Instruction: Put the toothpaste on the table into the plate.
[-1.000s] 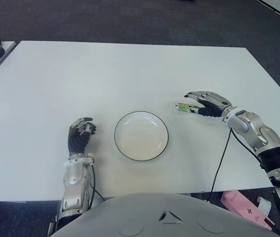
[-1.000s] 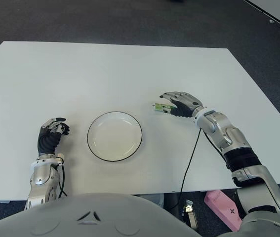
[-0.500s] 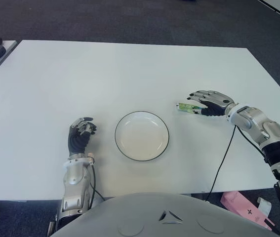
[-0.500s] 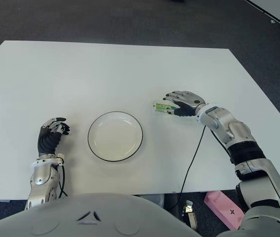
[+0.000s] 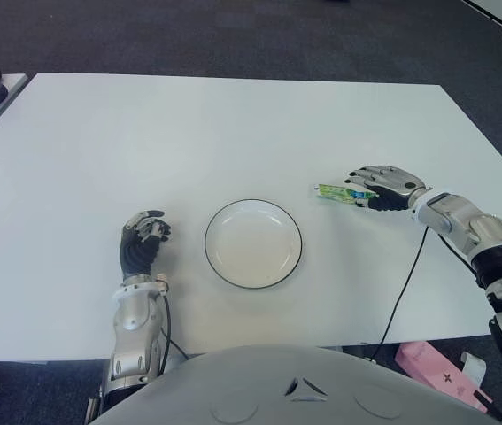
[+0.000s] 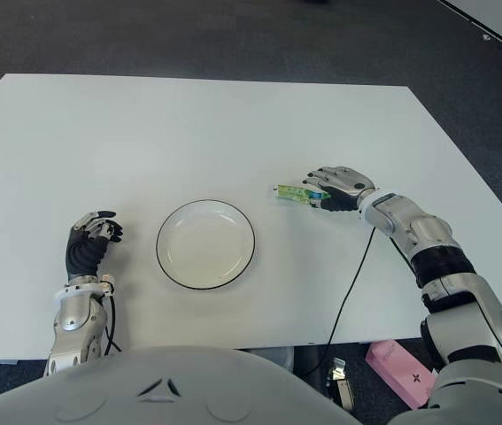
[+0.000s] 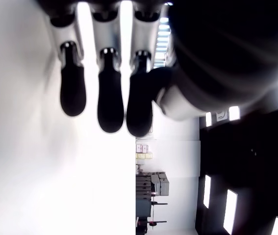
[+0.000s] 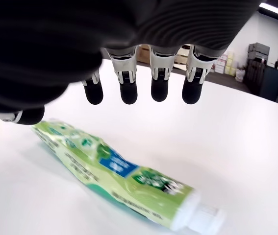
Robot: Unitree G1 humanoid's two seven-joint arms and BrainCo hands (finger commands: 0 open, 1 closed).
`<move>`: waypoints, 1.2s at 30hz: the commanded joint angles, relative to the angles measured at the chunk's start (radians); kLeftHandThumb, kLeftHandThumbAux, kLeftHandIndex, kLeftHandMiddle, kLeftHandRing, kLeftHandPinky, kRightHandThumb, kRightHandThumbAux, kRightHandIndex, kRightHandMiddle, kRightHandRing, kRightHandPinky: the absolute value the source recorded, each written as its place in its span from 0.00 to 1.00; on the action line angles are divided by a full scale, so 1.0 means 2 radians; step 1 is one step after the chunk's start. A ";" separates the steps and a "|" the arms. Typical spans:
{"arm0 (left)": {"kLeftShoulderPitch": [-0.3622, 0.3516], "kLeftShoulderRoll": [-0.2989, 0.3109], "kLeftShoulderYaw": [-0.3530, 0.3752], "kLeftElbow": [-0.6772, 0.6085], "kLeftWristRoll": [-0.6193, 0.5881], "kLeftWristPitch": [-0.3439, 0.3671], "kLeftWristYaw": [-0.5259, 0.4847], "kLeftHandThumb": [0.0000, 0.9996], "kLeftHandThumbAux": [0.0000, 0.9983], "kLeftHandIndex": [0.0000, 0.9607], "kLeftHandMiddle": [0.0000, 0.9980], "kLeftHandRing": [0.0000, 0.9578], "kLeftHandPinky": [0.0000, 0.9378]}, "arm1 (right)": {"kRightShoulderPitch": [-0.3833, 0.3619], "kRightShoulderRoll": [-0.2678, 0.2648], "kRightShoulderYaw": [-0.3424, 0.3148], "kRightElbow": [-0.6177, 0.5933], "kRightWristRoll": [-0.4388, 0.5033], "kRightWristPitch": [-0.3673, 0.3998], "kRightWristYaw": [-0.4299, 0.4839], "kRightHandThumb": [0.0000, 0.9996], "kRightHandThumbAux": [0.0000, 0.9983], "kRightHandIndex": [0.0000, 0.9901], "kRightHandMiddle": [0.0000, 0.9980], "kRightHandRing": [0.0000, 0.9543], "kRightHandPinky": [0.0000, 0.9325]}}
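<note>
**Toothpaste lies flat under the open right hand, outside the plate**

The toothpaste (image 8: 114,178) is a soft green tube with a blue label patch and a white cap, lying flat on the white surface (image 5: 233,124). Its capped end reaches under the right hand (image 5: 383,186), while its crimped tail end juts out past the fingers toward the plate. In the right wrist view the four fingers (image 8: 159,88) hang spread above the tube with clear air beneath them, and the thumb tip sits low beside the flattened end; nothing is gripped, and whether the thumb touches the tube is hard to make out.

The plate (image 5: 253,243) is round, white and shallow with a thin dark rim, near the tube's tail end but apart from it, with bare surface between them. Open room stretches on all sides of the hand; the surface's near edge is well off.

The left hand (image 5: 142,243) shows beside the plate's other side, fingers curled loosely and holding nothing.
</note>
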 commanded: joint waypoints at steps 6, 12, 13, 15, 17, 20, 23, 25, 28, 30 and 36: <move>0.005 0.004 -0.006 0.002 -0.001 0.000 -0.007 0.70 0.72 0.45 0.61 0.61 0.60 | -0.035 0.014 0.044 0.051 -0.045 0.011 -0.024 0.59 0.08 0.00 0.00 0.00 0.00; 0.007 0.004 -0.006 0.003 -0.002 -0.004 -0.005 0.70 0.73 0.45 0.61 0.61 0.60 | -0.052 0.031 0.068 0.080 -0.061 0.027 -0.026 0.59 0.08 0.00 0.00 0.00 0.00; 0.007 0.004 -0.006 0.003 -0.002 -0.006 -0.005 0.70 0.73 0.45 0.61 0.61 0.60 | -0.054 0.034 0.071 0.085 -0.063 0.029 -0.026 0.59 0.08 0.00 0.00 0.00 0.00; 0.008 0.005 -0.005 0.003 -0.003 -0.008 -0.006 0.70 0.73 0.45 0.61 0.61 0.60 | -0.061 0.043 0.081 0.102 -0.069 0.035 -0.029 0.59 0.08 0.00 0.00 0.00 0.00; 0.009 0.005 -0.006 0.003 -0.004 -0.010 -0.007 0.70 0.72 0.45 0.61 0.61 0.60 | -0.068 0.052 0.090 0.123 -0.074 0.039 -0.037 0.59 0.08 0.00 0.00 0.00 0.00; 0.012 0.006 -0.005 0.002 -0.007 -0.011 -0.009 0.69 0.72 0.45 0.61 0.61 0.60 | -0.082 0.080 0.110 0.178 -0.084 0.055 -0.059 0.59 0.07 0.00 0.00 0.00 0.00; 0.013 0.006 -0.004 0.002 -0.009 -0.012 -0.009 0.69 0.72 0.45 0.61 0.60 0.59 | -0.090 0.086 0.122 0.194 -0.083 0.057 -0.066 0.59 0.07 0.00 0.00 0.00 0.00; 0.014 0.006 -0.003 0.002 -0.010 -0.013 -0.009 0.69 0.72 0.45 0.60 0.60 0.59 | -0.093 0.090 0.129 0.201 -0.082 0.061 -0.068 0.59 0.07 0.00 0.00 0.00 0.00; 0.016 0.005 -0.002 0.001 -0.012 -0.012 -0.009 0.69 0.72 0.45 0.60 0.61 0.59 | -0.096 0.106 0.139 0.222 -0.081 0.075 -0.073 0.59 0.07 0.00 0.00 0.00 0.00; 0.015 0.004 -0.001 0.000 -0.012 -0.008 -0.007 0.70 0.72 0.45 0.61 0.61 0.59 | -0.098 0.111 0.142 0.229 -0.077 0.081 -0.074 0.59 0.07 0.00 0.00 0.00 0.00; 0.016 0.003 -0.001 -0.002 -0.013 -0.002 -0.005 0.70 0.72 0.45 0.61 0.61 0.60 | -0.095 0.135 0.153 0.260 -0.073 0.107 -0.090 0.60 0.08 0.00 0.00 0.00 0.00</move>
